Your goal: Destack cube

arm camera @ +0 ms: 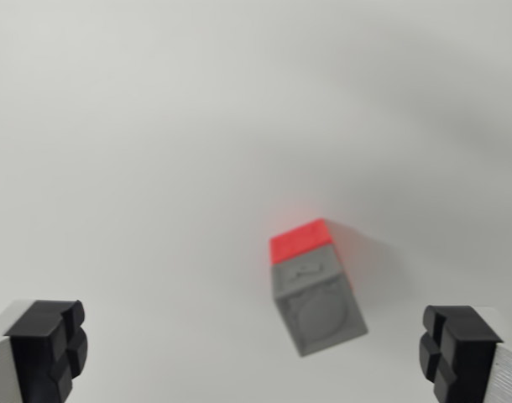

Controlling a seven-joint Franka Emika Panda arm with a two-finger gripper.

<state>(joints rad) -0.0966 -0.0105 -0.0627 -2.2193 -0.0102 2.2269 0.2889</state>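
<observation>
A grey cube [321, 306] sits on top of a red cube [300, 241], forming a small stack on the white surface, a little to the wrist view's right of centre. The grey cube's top face shows a round embossed mark. My gripper [256, 353] is open and hangs above the stack. One black fingertip [50, 344] shows at the lower left and the other at the lower right, both well apart from the cubes. Nothing is between them.
A plain white tabletop [155, 126] fills the view. The stack casts a soft shadow [365, 252] toward the wrist view's right.
</observation>
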